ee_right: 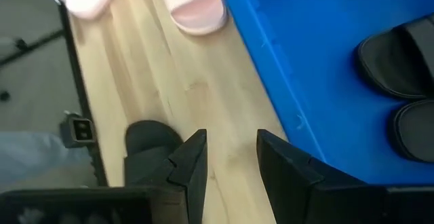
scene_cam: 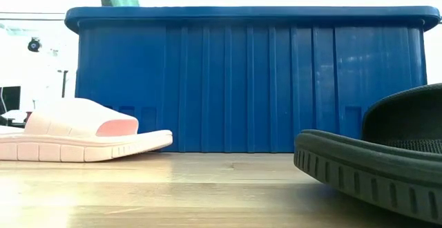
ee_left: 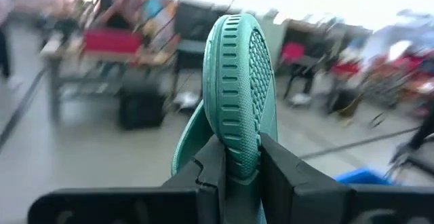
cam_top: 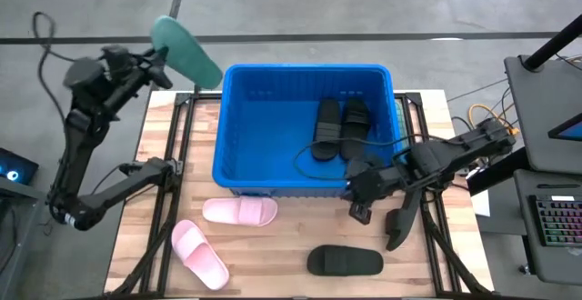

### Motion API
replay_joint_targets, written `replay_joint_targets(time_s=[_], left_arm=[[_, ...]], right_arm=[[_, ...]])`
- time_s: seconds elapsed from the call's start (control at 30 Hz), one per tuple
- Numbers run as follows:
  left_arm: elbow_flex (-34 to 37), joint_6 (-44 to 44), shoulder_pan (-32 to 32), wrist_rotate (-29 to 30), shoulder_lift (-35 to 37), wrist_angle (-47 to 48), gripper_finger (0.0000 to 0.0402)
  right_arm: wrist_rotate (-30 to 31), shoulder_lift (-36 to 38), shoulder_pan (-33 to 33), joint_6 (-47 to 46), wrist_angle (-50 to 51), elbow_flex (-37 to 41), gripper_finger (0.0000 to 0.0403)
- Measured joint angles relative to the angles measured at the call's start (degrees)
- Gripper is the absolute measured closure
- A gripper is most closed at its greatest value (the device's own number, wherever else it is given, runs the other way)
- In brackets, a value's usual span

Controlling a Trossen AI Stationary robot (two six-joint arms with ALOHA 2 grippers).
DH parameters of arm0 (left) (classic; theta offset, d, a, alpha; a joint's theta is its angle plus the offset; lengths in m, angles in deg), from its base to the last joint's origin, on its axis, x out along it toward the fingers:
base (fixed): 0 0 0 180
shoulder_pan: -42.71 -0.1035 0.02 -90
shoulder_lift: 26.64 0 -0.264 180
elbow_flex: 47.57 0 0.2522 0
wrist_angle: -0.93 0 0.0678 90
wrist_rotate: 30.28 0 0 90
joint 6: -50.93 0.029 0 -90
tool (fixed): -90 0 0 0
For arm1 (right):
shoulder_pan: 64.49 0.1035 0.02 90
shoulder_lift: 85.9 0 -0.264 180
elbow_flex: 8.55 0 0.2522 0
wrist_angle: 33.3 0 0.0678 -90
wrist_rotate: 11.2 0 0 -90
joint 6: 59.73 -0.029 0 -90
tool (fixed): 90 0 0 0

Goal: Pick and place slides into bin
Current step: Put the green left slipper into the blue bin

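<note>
Our left gripper (ee_left: 237, 166) pinches the green slide (cam_top: 185, 53) by its edge, beside the bin (cam_top: 232, 127); releasing here drops it outside.

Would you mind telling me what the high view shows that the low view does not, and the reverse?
High view only: both arms, two black foam slides inside the bright blue plastic bin, and a second pink slide. Low view only: the bin's ribbed outer wall. Both: the bin, one pink slide, the black slide on the table, the raised sage green slide.
</note>
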Motion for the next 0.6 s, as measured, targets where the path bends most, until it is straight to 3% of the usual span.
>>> replay_joint_targets(time_s=[0.37,0.6], left_arm=[[-1.7,-5.4,3.7,-10.7,-2.0,-15.9,0.0367],[-7.6,0.0,16.0,-9.9,-11.6,-21.1,0.0369]], right_arm=[[4.1,8.5,0.0,-4.3,-0.1,0.0,0.0284],[5.9,10.5,0.0,-5.1,-0.2,0.0,0.0284]])
